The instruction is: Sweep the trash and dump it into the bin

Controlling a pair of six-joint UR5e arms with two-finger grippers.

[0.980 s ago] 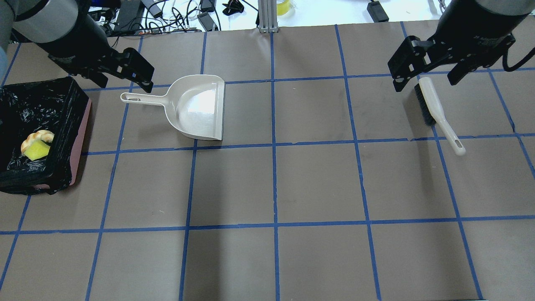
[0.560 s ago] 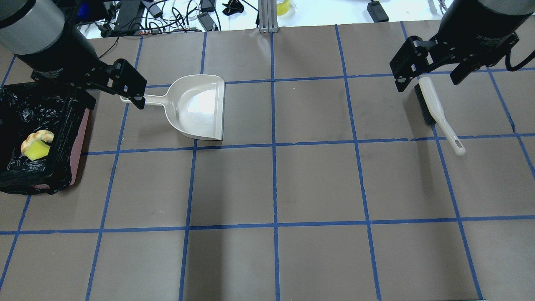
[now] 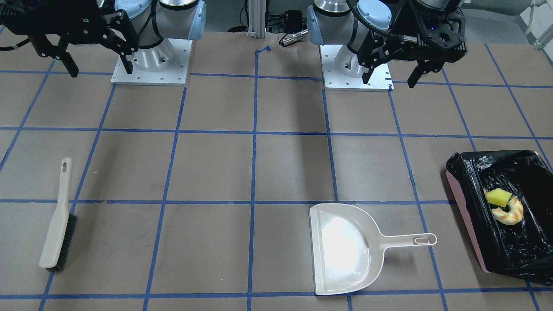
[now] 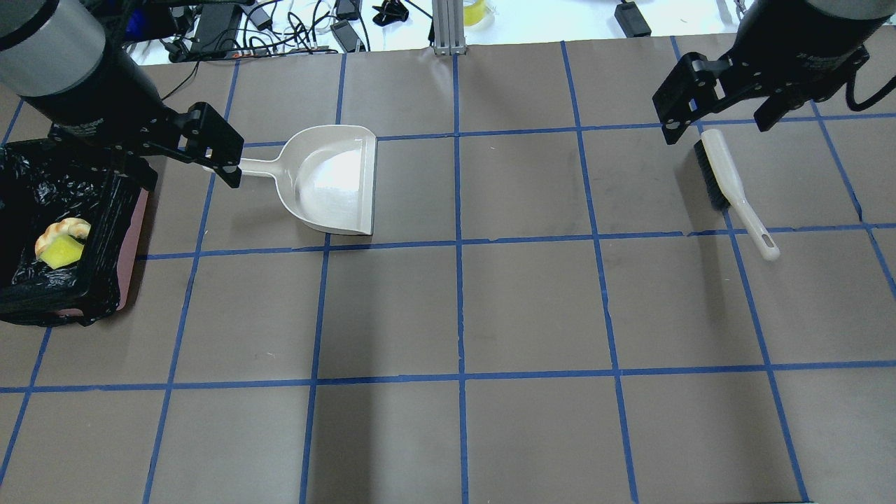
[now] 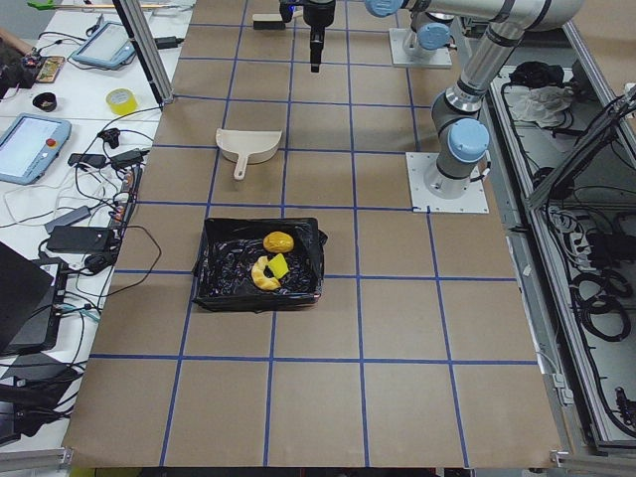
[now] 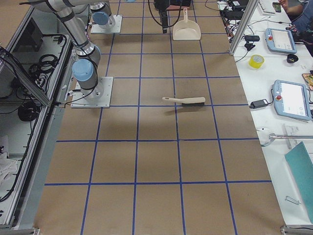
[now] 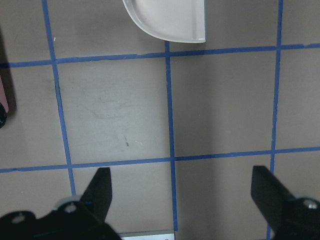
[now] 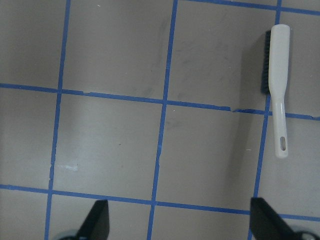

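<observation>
Nothing readable (white print on the left arm (image 4: pixel 89 115) blurs out).

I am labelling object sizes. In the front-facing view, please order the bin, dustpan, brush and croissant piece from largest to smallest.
1. Bin, partly cut by the frame edge.
2. Dustpan.
3. Brush, long but thin.
4. Croissant piece, inside the bin.
</observation>
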